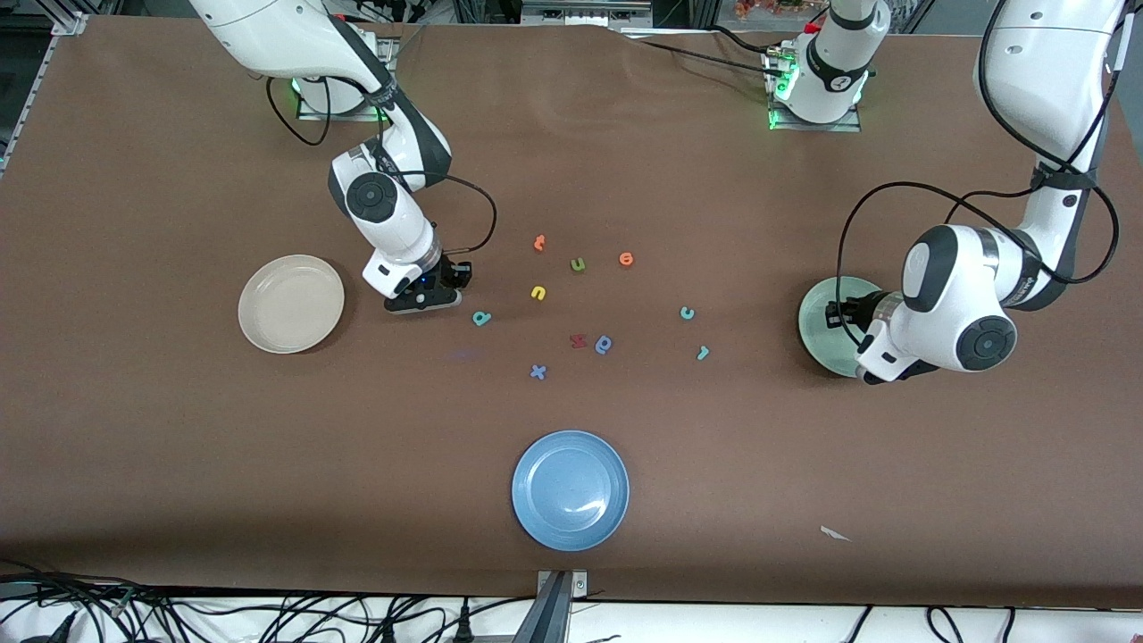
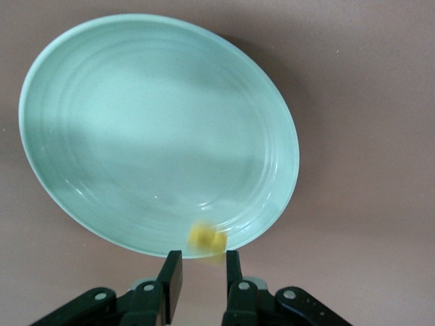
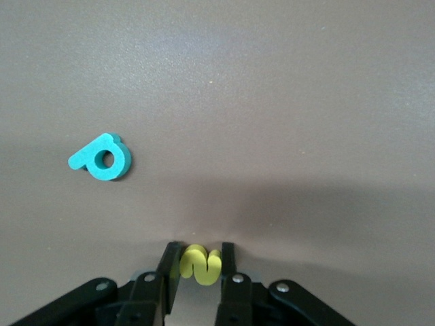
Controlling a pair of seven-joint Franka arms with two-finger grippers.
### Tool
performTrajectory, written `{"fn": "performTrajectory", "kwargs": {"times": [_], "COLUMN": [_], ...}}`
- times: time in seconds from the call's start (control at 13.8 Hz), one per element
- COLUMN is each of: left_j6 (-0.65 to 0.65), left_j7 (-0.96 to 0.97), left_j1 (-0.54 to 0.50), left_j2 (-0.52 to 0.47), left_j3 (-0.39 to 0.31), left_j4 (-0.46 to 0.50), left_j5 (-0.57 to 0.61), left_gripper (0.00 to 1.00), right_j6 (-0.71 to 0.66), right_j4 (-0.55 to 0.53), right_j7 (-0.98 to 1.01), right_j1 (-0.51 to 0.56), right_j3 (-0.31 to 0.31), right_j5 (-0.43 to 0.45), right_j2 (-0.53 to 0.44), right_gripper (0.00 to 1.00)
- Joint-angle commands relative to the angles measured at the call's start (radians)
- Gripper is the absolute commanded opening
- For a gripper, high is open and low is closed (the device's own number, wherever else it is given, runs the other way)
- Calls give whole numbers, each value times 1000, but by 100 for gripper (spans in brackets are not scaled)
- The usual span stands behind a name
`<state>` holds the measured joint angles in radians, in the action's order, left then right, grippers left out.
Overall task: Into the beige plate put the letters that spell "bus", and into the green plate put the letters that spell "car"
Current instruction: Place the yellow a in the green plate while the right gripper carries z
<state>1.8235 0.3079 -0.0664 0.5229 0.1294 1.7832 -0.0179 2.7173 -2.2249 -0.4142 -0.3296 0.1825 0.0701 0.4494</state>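
On the brown table, the right gripper pinches the yellow "s" beside the teal "p", near the beige plate. The left gripper, fingers slightly apart, hovers over the green plate, a blurred yellow letter just off its fingertips.

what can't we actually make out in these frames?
- Yellow letter at the left gripper, left wrist view: blurred, shape unreadable, and unclear whether it is gripped or dropping into the green plate.
- Same letter, front view: hidden by the left arm over the green plate.
- Yellow "s" in the right gripper: hidden in the front view by the gripper body.
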Motion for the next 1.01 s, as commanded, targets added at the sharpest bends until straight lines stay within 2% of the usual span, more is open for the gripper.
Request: {"fn": "performTrajectory", "kwargs": {"times": [0.0,0.22,0.36,0.43,0.72,0.94], "left_j6": [-4,-4,29,93,276,347], "left_j7": [-15,46,164,213,457,617], "left_j1": [-4,11,25,45,138,204], "left_j2": [-1,-6,8,12,58,101], "left_j3": [4,13,13,13,13,12], "left_j4": [-18,-69,-109,-120,-122,-120], "left_j5": [18,-10,-126,-173,-182,-180], "left_gripper": [100,100,100,100,100,100], "right_j6": [-65,-189,-230,-244,-313,-317], "right_j4": [-9,-9,-7,-7,-9,-10], "right_j7": [43,153,256,325,587,835], "right_j1": [10,66,127,164,306,429], "right_j3": [3,3,3,3,2,-8], "right_j5": [16,16,16,16,16,14], "right_j2": [-63,-141,-176,-190,-235,-241], "right_gripper": [21,21,21,21,21,21]}}
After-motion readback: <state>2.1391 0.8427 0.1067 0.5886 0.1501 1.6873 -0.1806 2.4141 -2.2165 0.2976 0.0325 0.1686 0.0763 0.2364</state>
